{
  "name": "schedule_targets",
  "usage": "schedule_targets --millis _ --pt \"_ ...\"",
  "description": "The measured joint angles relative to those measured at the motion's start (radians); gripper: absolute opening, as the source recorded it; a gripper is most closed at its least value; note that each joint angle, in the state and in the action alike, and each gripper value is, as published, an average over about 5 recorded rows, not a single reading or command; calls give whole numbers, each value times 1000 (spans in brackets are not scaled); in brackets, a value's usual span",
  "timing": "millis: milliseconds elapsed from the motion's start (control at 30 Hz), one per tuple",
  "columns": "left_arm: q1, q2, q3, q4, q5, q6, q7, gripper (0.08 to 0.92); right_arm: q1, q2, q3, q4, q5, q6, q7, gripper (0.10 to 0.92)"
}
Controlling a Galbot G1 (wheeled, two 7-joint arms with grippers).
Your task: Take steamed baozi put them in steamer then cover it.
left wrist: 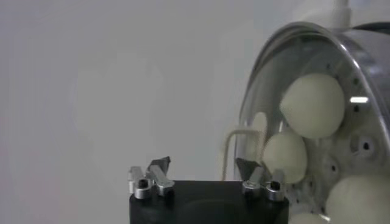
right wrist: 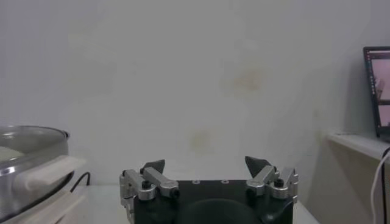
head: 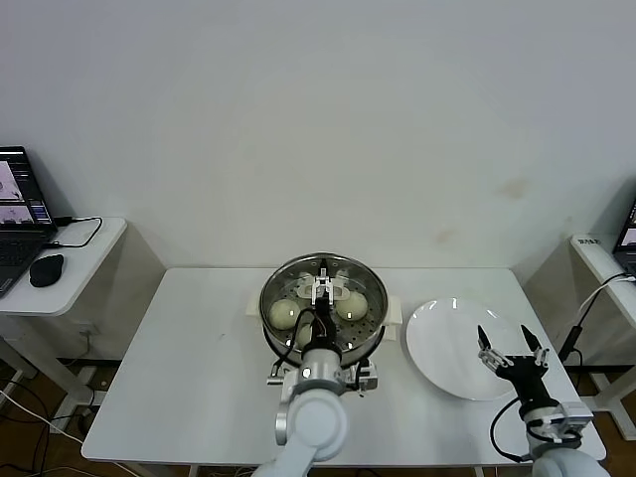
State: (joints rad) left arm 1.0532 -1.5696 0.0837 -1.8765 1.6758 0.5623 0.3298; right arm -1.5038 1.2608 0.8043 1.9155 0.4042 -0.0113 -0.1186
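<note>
The steamer stands at the middle of the white table with the clear glass cover lying on it. Through the glass I see steamed baozi, also in the left wrist view. My left gripper hangs open just above the cover's cream handle, its fingertips apart and holding nothing. My right gripper is open and empty over the white plate.
A flat white plate lies to the right of the steamer, bare. A side desk with a laptop and mouse stands at the far left; another small table is at the far right.
</note>
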Motion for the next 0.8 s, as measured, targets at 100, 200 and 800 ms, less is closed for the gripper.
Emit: schedule_targets --millis 100,200,800 --pt "12 8 3 -29 -5 0 16 822 -1 -1 -1 0 -1 -2 -1 822" --pt "25 18 2 -60 -11 0 33 823 -4 -3 -5 2 0 -6 -1 823" --pt "190 149 -317 -355 -602 -77 -28 823 -58 -35 -84 61 39 -47 55 822"
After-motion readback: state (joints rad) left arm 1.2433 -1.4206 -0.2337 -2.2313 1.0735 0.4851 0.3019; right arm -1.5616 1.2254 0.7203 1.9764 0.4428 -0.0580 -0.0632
